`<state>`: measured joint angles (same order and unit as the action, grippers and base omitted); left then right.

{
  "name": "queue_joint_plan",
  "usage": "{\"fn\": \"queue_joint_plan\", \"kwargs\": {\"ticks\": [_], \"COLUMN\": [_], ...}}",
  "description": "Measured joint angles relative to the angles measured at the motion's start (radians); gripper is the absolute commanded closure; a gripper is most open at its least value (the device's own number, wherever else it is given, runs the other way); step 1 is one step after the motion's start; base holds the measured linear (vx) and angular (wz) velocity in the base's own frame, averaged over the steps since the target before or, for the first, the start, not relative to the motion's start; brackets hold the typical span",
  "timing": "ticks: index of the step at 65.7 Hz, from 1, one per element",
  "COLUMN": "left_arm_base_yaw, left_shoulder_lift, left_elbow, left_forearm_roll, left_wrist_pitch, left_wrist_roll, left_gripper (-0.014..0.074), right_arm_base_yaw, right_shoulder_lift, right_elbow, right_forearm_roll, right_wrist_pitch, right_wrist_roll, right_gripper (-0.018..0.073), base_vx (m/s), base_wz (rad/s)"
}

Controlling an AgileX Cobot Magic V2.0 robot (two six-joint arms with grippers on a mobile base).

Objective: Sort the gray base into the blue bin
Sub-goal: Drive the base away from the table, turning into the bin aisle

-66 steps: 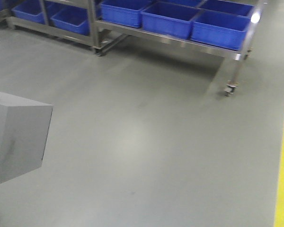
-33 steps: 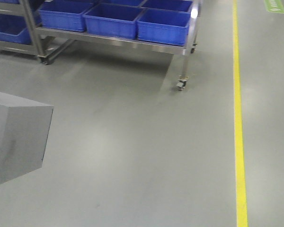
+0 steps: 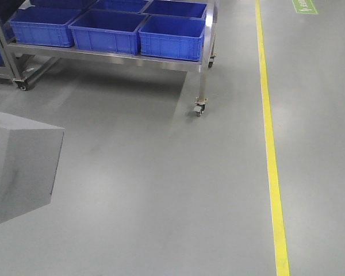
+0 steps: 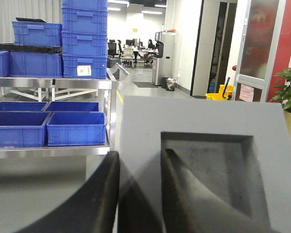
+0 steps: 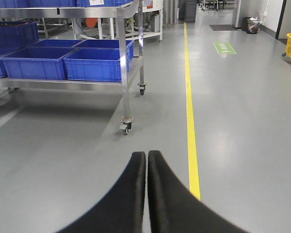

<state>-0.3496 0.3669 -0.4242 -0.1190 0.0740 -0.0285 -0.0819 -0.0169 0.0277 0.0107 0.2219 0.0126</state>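
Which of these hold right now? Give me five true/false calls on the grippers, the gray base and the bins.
1. The left gripper is clamped on the gray base. True.
2. The right gripper is open. False: its fingers are pressed together with nothing between them.
3. The gray base lies in a blue bin. False: it is held in the gripper, apart from the blue bins.
4. The blue bins sit on a wheeled steel cart. True.
5. A yellow line runs past the cart. True.
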Motion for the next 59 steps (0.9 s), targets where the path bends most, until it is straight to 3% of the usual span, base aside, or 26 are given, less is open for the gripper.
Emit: {"fn": "queue_joint_plan", "kwargs": {"ticks": [59], "left_arm_base_yaw": [0.000], "left_shoulder_lift": [0.000], "left_elbow": [0.000], "left_forearm_roll": [0.000], "left_wrist_pitch": [0.000], "left_wrist_roll": [0.000], "left_gripper": [0.0603], "right_arm_base_yaw": [0.000], "right_shoulder_lift": [0.000], "right_elbow": [0.000], "right_forearm_roll": [0.000], "right_wrist_pitch": [0.000], "right_wrist_roll": [0.000], "right_gripper": [0.0564], "base_vx": [0.25], "base_wz": [-0.08]}}
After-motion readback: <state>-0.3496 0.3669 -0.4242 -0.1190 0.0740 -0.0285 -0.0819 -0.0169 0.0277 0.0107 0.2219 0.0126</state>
